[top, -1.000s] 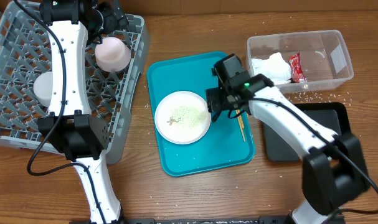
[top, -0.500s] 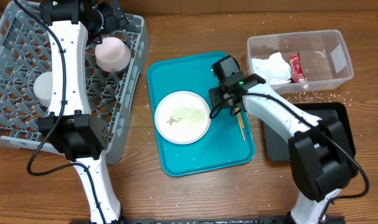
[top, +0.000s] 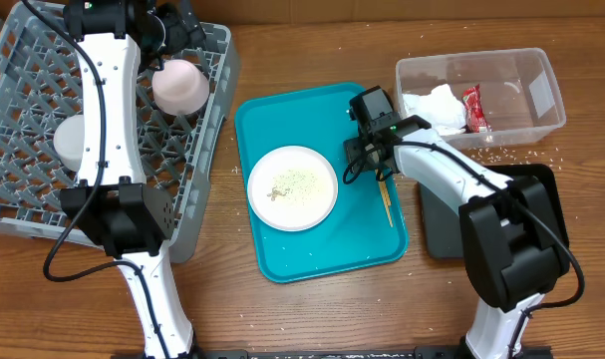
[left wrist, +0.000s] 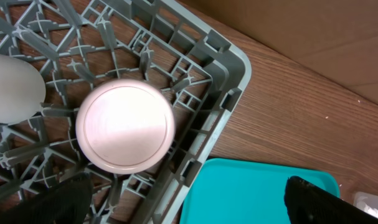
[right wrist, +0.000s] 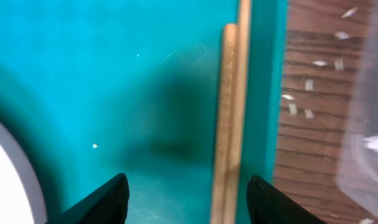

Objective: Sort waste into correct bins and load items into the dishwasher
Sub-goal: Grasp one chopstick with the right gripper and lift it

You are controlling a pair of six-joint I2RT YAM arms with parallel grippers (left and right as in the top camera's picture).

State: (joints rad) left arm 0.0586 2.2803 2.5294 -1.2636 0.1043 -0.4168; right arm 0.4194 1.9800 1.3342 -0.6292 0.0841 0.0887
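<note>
Red wrapper (top: 471,108) (print unreadable) lies in clear tub (top: 543,92); left gripper (left wrist: 189,202) and right gripper (right wrist: 189,202) hold jaws apart.

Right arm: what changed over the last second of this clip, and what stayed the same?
The right tool slid away from the plate toward the chopsticks at the teal tray's edge. It now straddles them, open, gripping nothing. Nothing was picked up or released. The left tool, the rack with its bowl, the plate and the tub are unchanged.
</note>
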